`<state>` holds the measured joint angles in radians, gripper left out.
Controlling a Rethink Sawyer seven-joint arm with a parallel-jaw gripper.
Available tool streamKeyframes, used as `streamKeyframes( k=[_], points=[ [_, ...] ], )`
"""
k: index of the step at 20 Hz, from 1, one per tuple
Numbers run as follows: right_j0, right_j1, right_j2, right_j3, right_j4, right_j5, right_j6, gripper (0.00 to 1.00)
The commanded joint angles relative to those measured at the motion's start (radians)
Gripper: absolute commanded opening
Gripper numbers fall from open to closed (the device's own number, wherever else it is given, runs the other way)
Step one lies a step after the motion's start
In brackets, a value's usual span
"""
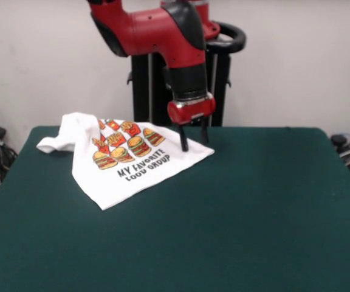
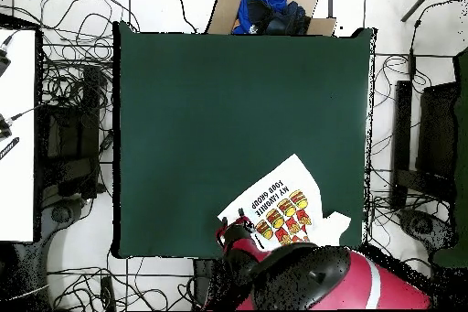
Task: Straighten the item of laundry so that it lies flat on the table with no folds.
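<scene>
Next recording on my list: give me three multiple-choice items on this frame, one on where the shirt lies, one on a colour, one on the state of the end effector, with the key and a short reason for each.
1. In the front view, where on the table does the T-shirt lie?
A. at the near edge
B. in the far left part
C. in the far right corner

2. What colour is the table top?
A. dark green
B. light grey
C. brown

3. How is the end effector?
A. shut on a sleeve held in the air
B. drawn back out of view
C. open, its tips down at the shirt's corner

Key: 1 B, the shirt sits far and left, with bare table nearer and to the right. 2 A, both views show a dark green top. 3 C, the two dark fingers stand apart, at the shirt's right corner.
</scene>
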<state>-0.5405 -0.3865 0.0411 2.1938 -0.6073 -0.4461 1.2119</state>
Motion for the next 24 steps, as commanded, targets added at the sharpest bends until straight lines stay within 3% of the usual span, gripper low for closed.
streamKeyframes(
  k=[1,5,10,18,24],
  points=[
    [0.021,0.058,-0.001,-0.157,0.002,-0.017,0.163,1.0],
    [0.021,0.095,0.003,-0.184,0.002,-0.002,0.156,1.0],
    [0.077,0.13,-0.066,-0.224,0.057,-0.016,0.143,1.0],
    [0.146,0.129,-0.138,-0.237,0.099,-0.028,0.157,1.0],
    [0.129,0.132,-0.116,-0.245,0.071,0.001,0.17,1.0]
  ],
)
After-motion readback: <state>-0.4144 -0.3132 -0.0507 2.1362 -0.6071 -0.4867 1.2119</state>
